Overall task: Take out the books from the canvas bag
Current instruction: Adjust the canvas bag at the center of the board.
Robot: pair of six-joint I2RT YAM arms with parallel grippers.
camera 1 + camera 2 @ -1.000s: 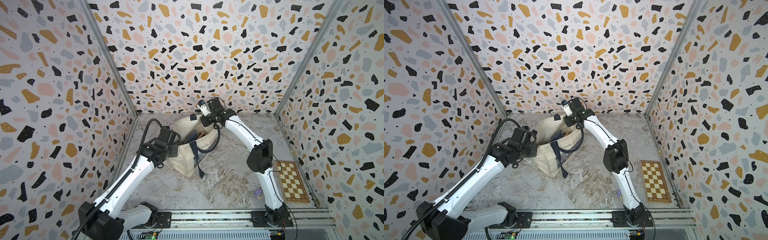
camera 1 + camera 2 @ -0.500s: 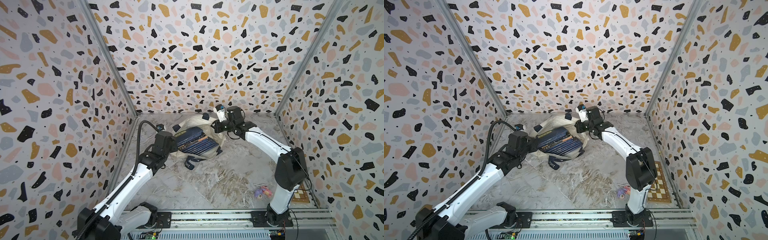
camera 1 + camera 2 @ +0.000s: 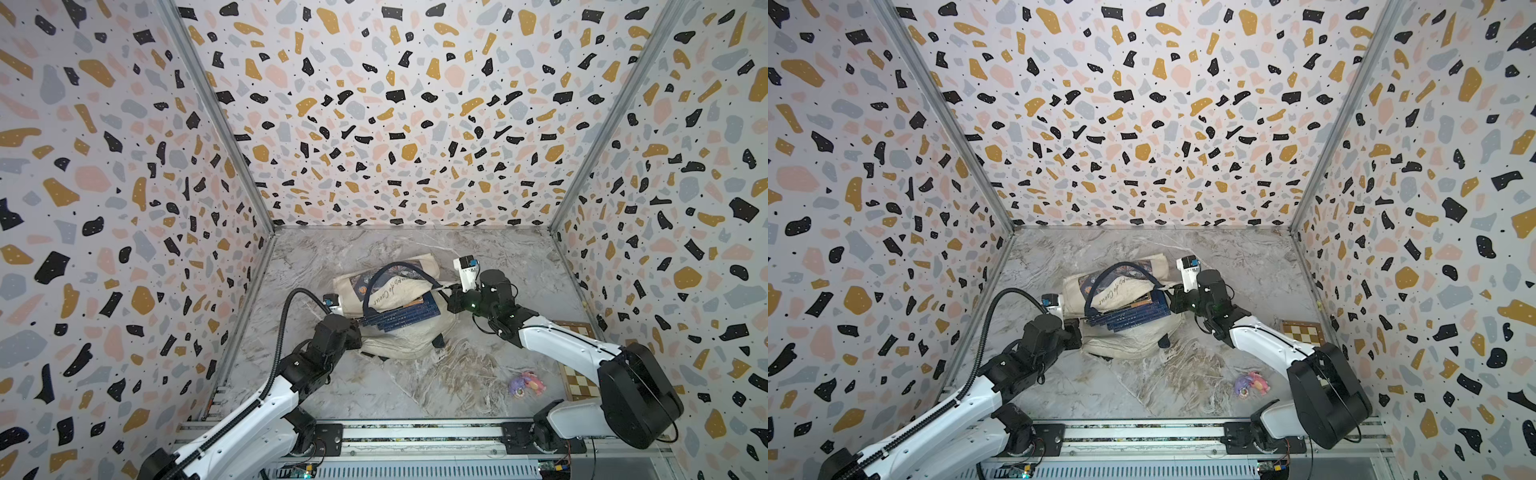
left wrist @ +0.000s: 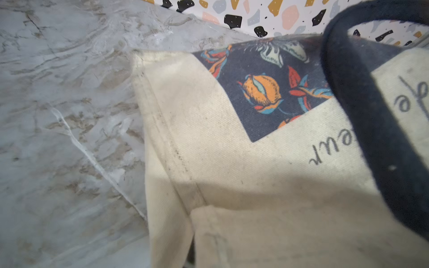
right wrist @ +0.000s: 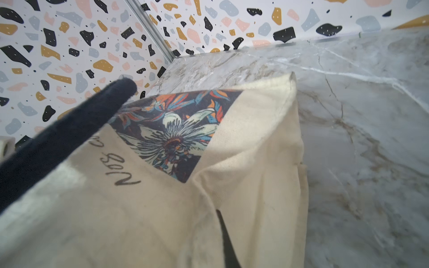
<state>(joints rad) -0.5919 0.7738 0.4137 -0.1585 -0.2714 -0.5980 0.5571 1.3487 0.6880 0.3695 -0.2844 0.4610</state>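
If the bag (image 3: 399,345) is tugged while lying flat on the table (image 3: 415,386), the books (image 3: 400,318), stacked inside it, could be dragged along or scattered. Left gripper (image 3: 357,327) and right gripper (image 3: 449,296) are fully closed, each apparently pinched on canvas at opposite bag edges.

Lab booth, terrazzo-print walls (image 3: 374,124)

The books (image 3: 405,316) lie in the canvas bag (image 3: 401,343) on the table (image 3: 374,395), a toy (image 3: 525,383) and a board (image 3: 577,385) to its right.
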